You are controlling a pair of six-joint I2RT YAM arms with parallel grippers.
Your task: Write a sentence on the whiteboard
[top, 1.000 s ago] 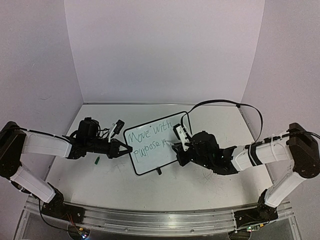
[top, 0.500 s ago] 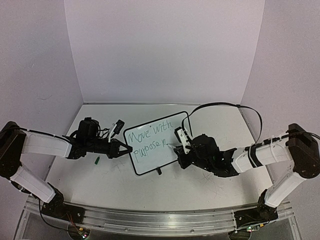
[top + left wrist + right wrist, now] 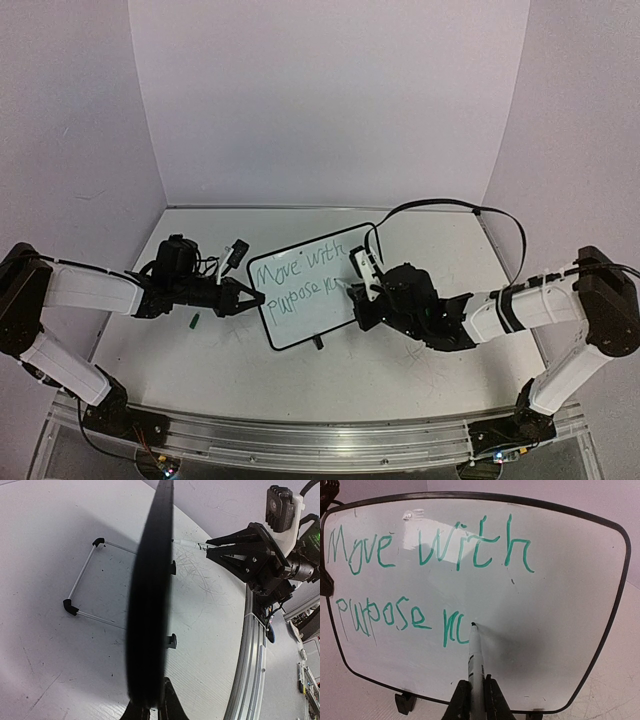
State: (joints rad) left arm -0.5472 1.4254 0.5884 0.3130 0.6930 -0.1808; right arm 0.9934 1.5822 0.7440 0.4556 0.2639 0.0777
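Tabletop (image 3: 330, 390): L tool (image 3: 152, 711) clamps whiteboard (image 3: 545, 605) edge, R tool (image 3: 474, 696) grips marker (image 3: 473, 650), tip touching it.

A white worktop (image 3: 300, 385) is enclosed on three sides by plain matte panels. A pale back wall (image 3: 330, 100) is set between a left wall (image 3: 70, 130) and a right wall (image 3: 580, 130), and both side walls are angled outward toward the near side. All three are tinted faintly lilac. The worktop is marked by grey scuffs and by thin scribbles (image 3: 197, 572), which are seen most clearly in the left wrist view. A grooved aluminium rail (image 3: 300, 437) is fixed along the near edge. The space is lit softly and evenly, and only diffuse shadows are cast on the worktop. Beyond the rail a darker area is glimpsed, but its contents cannot be made out.
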